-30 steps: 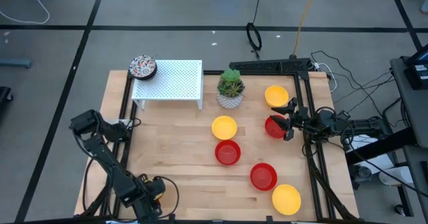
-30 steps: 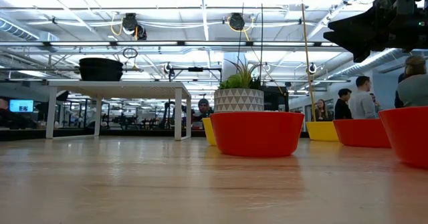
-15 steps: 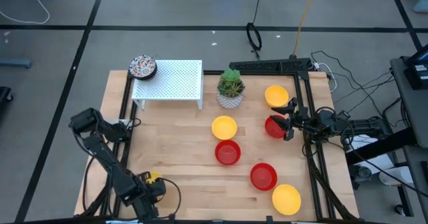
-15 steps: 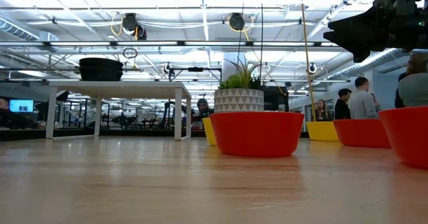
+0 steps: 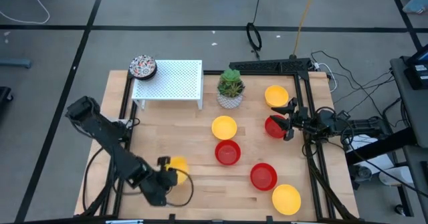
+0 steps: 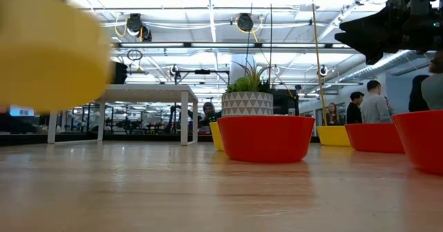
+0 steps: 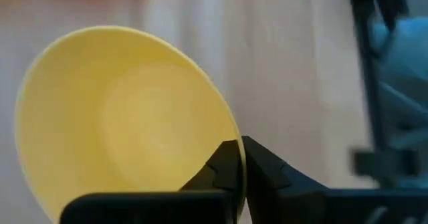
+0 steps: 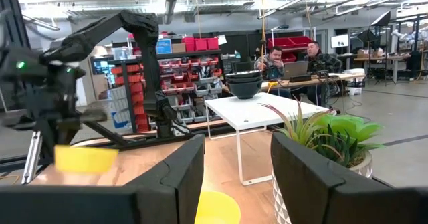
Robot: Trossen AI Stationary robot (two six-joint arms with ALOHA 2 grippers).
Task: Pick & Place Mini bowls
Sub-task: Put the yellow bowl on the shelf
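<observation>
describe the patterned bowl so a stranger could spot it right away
Look at the white perforated metal shelf at the far side of the wooden table. On its left end stands a small round stack of bowls with a dense red-blue pattern, the only patterned one; the others are plain red or yellow.

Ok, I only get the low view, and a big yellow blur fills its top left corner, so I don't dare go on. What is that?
Observer: A yellow bowl. The left wrist view shows the left gripper shut on its rim.
Operator: Where over the table is it?
Observer: From above, it is over the left half of the table, on the side away from the white rack and apart from the other bowls.
Operator: And the right arm?
Observer: The right gripper is open and empty, above a red bowl near the table's right edge.
</observation>
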